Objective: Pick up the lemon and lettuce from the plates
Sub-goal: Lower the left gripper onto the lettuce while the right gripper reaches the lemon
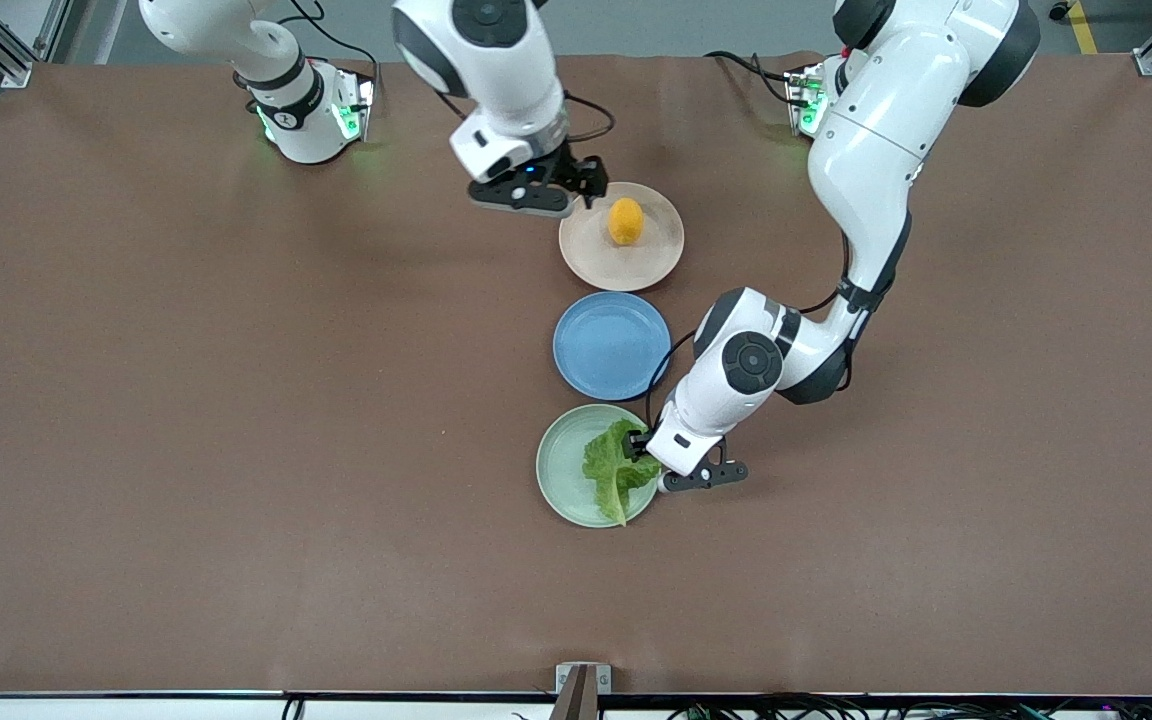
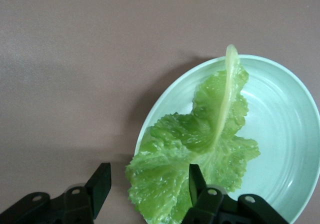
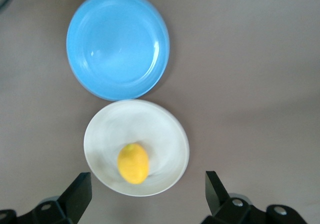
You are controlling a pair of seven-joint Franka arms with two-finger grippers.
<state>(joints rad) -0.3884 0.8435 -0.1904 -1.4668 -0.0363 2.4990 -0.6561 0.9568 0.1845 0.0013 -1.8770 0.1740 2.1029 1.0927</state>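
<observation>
The lemon (image 1: 626, 221) lies on the beige-pink plate (image 1: 658, 252), the plate closest to the robots' bases. My right gripper (image 1: 586, 186) hangs open over that plate's rim on the bases' side. In the right wrist view its fingers stand wide apart (image 3: 147, 189), with the lemon (image 3: 133, 163) just ahead on the plate (image 3: 155, 126). The lettuce (image 1: 618, 468) lies on the mint green plate (image 1: 561, 465), nearest the front camera. My left gripper (image 1: 639, 447) is open, low at that plate's rim. In the left wrist view (image 2: 148, 184) one finger is over the leaf (image 2: 200, 144) and the other over bare table beside the plate (image 2: 280, 119).
An empty blue plate (image 1: 612, 345) sits between the two task plates and also shows in the right wrist view (image 3: 118, 44). The left arm's elbow hangs over the table beside the blue plate. The brown table mat (image 1: 236, 400) surrounds everything.
</observation>
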